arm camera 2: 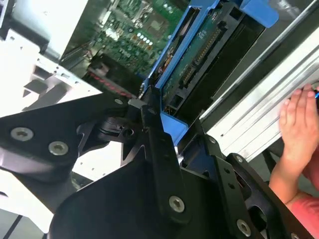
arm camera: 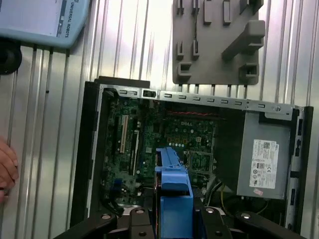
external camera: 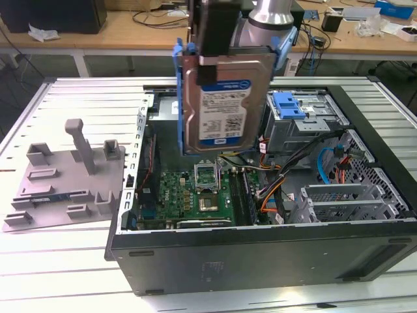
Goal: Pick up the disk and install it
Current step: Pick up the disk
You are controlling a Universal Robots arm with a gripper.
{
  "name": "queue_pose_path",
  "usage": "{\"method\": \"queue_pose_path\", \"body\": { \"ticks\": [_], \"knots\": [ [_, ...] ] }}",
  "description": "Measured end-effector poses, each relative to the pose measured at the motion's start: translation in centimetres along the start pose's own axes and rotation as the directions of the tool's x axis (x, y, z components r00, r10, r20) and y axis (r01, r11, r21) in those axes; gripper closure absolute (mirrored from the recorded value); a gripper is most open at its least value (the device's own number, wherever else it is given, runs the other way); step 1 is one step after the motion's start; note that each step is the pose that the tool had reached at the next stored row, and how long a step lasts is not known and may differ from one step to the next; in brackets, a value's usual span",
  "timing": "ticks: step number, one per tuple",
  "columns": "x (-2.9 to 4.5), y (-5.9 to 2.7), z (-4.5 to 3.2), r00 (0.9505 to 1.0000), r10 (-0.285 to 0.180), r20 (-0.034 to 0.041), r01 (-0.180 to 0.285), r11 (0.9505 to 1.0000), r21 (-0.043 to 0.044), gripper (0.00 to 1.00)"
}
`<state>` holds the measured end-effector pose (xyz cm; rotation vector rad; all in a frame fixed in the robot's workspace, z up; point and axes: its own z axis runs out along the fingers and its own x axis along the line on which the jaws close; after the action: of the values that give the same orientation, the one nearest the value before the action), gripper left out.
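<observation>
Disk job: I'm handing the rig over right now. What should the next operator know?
Gripper: shut on the disk, which hangs upright in the air above the open computer case.
Done: the disk is picked up. The grey tray sits beside the case, on the exterior view's left.
Left: the disk is not yet installed in the case.
Caution: a person's hand is at the table's edge.

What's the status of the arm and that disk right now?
Fingers shut on disk, upright above open case. Not yet installed. A hand at the table.
</observation>
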<state>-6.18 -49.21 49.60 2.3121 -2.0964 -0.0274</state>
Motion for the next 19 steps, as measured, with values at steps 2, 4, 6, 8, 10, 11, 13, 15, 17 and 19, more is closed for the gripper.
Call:
{"method": "queue_pose_path", "body": {
  "ticks": [2, 4, 6, 8, 10, 11, 13, 15, 17, 19],
  "knots": [
    [0.48, -0.87, -0.02, 1.0000, 0.000, 0.0000, 0.000, 1.0000, 0.0000, 0.63],
    [1.19, -2.15, -0.06, 1.0000, 0.000, 0.0000, 0.000, 1.0000, 0.0000, 0.63],
    [1.96, -3.56, -0.09, 1.0000, 0.000, 0.0000, 0.000, 1.0000, 0.0000, 0.63],
    [2.35, -4.28, -0.12, 1.0000, 0.000, 0.0000, 0.000, 1.0000, 0.0000, 0.63],
    [2.78, -5.06, -0.14, 1.0000, 0.000, 0.0000, 0.000, 1.0000, 0.0000, 0.63],
    [3.03, -5.53, -0.14, 1.0000, 0.000, 0.0001, 0.000, 1.0000, 0.0000, 0.63],
    [3.04, -5.58, -0.15, 1.0000, 0.000, 0.0001, 0.000, 1.0000, 0.0000, 0.63],
    [3.04, -5.58, -0.15, 1.0000, 0.000, -0.0001, 0.000, 1.0000, 0.0000, 0.63],
    [3.05, -5.58, -0.15, 1.0000, 0.000, 0.0000, 0.000, 1.0000, 0.0000, 0.63],
    [3.05, -5.58, -0.15, 1.0000, 0.000, 0.0000, 0.000, 1.0000, 0.0000, 0.63]
  ]
}}
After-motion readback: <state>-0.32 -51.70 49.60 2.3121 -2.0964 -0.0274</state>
